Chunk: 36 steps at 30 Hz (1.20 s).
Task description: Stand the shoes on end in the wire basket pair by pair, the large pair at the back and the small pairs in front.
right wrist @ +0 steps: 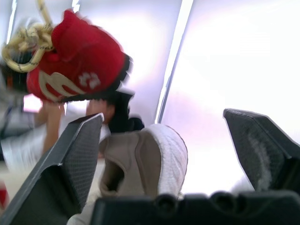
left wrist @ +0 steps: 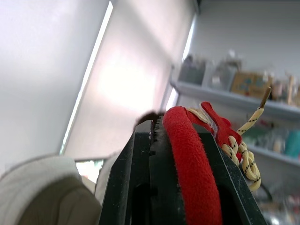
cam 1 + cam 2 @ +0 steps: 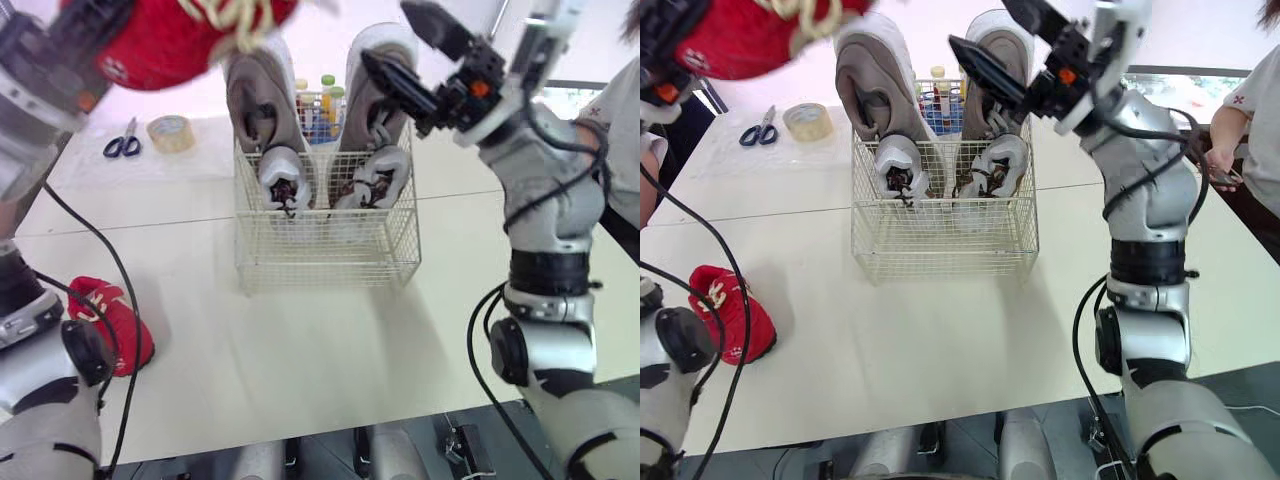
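Note:
A white wire basket point(image 3: 330, 255) stands mid-table. Two large beige shoes point(image 3: 255, 100) stand on end at its back. In front of them, two small grey shoes point(image 3: 283, 178) also stand on end. High above the table's left side, my left gripper point(image 2: 180, 140) is shut on the collar of a small red shoe point(image 3: 170, 40) with yellow laces. Its mate, a second red shoe point(image 3: 112, 322), lies on the table near the left front. My right gripper point(image 3: 415, 60) is open and hangs just above the right-hand large shoe point(image 1: 150, 159), with nothing between its fingers.
Blue scissors point(image 3: 123, 143) and a tape roll point(image 3: 171, 132) lie at the back left. Several small bottles point(image 3: 322, 100) stand behind the basket. A person point(image 3: 622, 130) stands at the far right. The table's front edge runs just ahead of me.

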### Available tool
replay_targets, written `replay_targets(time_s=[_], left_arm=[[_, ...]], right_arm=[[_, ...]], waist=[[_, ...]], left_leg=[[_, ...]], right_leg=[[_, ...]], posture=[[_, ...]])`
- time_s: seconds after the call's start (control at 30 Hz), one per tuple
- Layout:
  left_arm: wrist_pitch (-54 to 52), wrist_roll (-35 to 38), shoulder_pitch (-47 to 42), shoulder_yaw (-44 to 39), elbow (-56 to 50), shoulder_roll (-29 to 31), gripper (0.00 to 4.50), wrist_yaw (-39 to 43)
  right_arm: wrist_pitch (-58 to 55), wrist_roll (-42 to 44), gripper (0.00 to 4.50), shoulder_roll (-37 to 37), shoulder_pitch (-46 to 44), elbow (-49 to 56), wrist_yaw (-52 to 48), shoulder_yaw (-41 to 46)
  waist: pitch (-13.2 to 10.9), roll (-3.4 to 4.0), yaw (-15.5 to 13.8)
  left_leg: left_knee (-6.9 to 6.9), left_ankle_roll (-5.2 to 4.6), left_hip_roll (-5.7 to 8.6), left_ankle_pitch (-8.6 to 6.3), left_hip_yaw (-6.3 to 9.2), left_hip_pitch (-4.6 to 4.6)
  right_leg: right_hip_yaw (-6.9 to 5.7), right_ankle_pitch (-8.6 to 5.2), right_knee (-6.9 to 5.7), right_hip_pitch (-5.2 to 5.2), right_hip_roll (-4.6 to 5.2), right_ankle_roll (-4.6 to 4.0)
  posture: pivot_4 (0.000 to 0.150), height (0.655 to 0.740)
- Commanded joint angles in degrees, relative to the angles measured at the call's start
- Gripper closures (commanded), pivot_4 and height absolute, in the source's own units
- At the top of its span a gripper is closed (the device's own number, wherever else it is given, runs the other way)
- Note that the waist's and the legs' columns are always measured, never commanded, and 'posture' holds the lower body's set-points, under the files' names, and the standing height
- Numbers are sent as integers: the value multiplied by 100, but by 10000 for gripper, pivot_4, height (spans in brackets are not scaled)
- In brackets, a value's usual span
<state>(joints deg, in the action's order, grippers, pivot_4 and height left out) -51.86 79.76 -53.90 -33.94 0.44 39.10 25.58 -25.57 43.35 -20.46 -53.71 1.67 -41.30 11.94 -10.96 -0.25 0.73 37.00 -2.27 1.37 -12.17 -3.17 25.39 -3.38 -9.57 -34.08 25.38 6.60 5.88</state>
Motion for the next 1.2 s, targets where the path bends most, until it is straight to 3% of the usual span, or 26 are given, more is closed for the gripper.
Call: replay_targets(time_s=[0.03, 0.13, 0.23, 0.4, 0.93, 1.2], left_arm=[[677, 88, -228, 36, -689, -541, 39630, -599], [1083, -162, -374, 318, -714, -1063, 39630, -762], [1335, -387, -399, 577, -772, -1365, 39630, -765], [1390, -280, -201, 827, -1098, -1690, 39630, -834], [1548, 383, 20, 883, -1493, -1786, 39630, -942], [1323, 484, 433, 1171, -1572, -1701, 39630, -845]], right_arm=[[-859, 2412, 516, 1164, 111, 975, 1717, 398], [-799, 2566, 516, 2078, 113, 1137, 2355, 78], [-658, 2363, 516, 2406, -52, 1215, 2428, -197], [-628, 2286, 516, 2148, -347, 1162, 2164, -243], [-42, 1372, 516, 2019, -620, 623, 2088, -327], [-127, 1886, 516, 2282, -750, 982, 2324, -171]], waist=[[0, 1, 28], [0, 3, 22], [0, 3, 10], [2, -2, -12], [2, -2, -4], [2, -2, 4]], left_leg=[[-6, 3, -1, 2, -1, -1], [-9, 10, -3, 7, 0, -1], [-4, -8, -1, 10, -10, -1], [16, -33, 5, 2, -12, 6], [16, -33, -7, 3, -10, 2], [15, -32, -8, 3, -9, 2]], right_leg=[[0, 6, 1, 3, -1, 0], [0, 11, -5, 8, -9, -5], [-5, 11, -3, 7, -24, -5], [-7, 10, 8, -6, -23, -5], [-6, 8, 7, -7, -41, -6], [-6, 3, 6, -6, -43, -15]], posture=[[1500, 7400], [1500, 7400], [1500, 7400], [1500, 7400], [1500, 7400], [1500, 7400]])
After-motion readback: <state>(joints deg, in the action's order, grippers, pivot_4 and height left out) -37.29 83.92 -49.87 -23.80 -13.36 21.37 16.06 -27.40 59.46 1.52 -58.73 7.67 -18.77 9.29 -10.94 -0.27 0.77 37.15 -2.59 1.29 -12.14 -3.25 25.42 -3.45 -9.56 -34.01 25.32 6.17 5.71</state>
